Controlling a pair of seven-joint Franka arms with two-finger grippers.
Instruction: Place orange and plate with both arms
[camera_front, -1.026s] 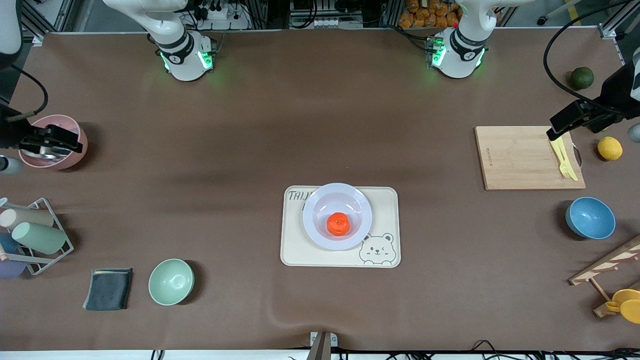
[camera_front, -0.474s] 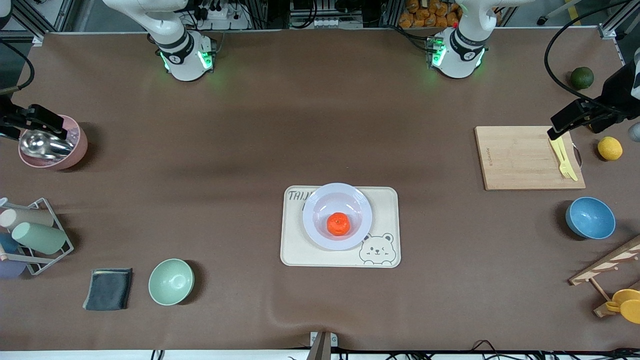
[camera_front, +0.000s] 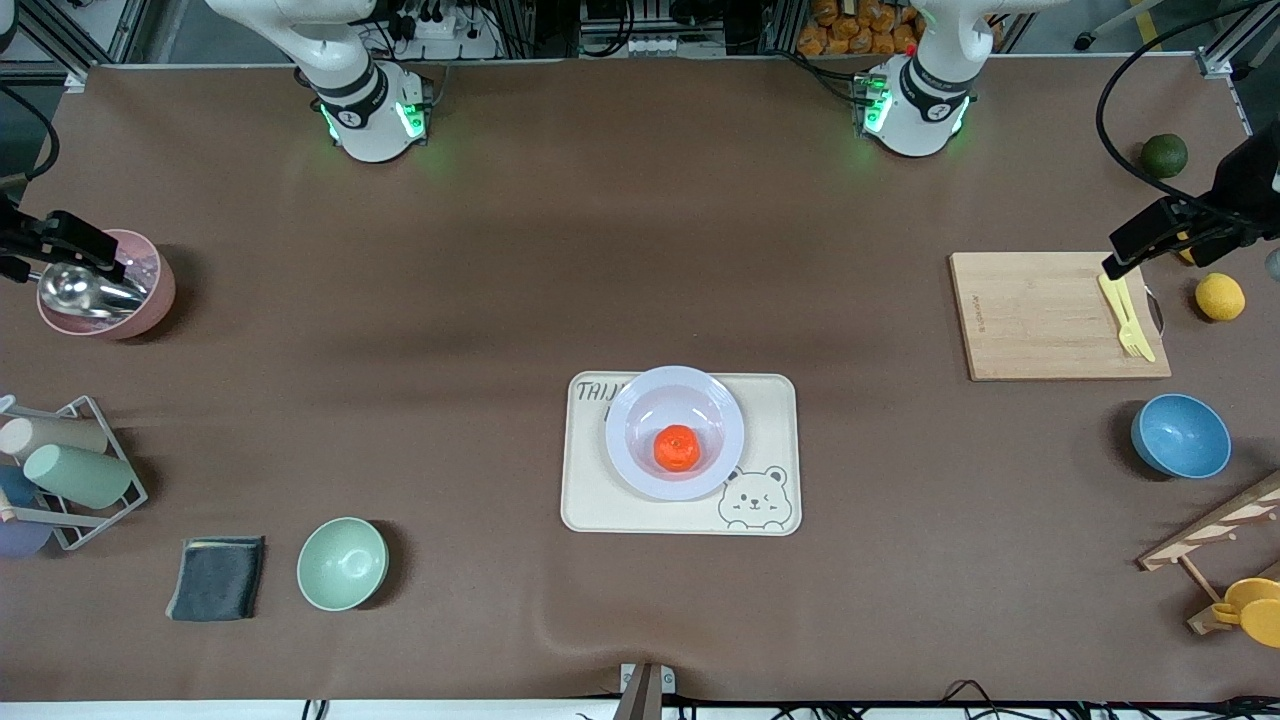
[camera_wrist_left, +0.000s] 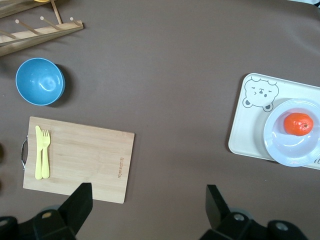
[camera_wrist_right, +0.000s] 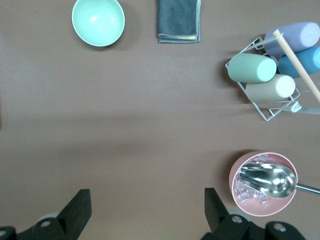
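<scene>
The orange (camera_front: 677, 448) lies in the lavender-white plate (camera_front: 628, 400), which rests on the cream bear tray (camera_front: 770, 400) at the table's middle. The left wrist view shows the orange (camera_wrist_left: 298, 124) in the plate (camera_wrist_left: 285, 152) too. My left gripper (camera_front: 1150, 240) is open and empty, high over the cutting board's edge at the left arm's end; its open fingers frame bare table in its wrist view (camera_wrist_left: 148, 205). My right gripper (camera_front: 60, 245) is open and empty, up by the pink bowl at the right arm's end, also seen in its wrist view (camera_wrist_right: 147, 207).
A cutting board (camera_front: 1040, 315) with yellow fork and knife (camera_front: 1128, 315), a lemon (camera_front: 1220, 296), a dark green fruit (camera_front: 1164, 155), a blue bowl (camera_front: 1180, 436) and a wooden rack (camera_front: 1210, 530) are at the left arm's end. A pink bowl with scoop (camera_front: 150, 290), cup rack (camera_front: 60, 470), cloth (camera_front: 217, 577) and green bowl (camera_front: 342, 563) are at the right arm's end.
My right gripper has drawn back off the pink bowl toward the table's edge, uncovering the scoop. My left gripper has drifted slightly outward. Orange and plate have not moved.
</scene>
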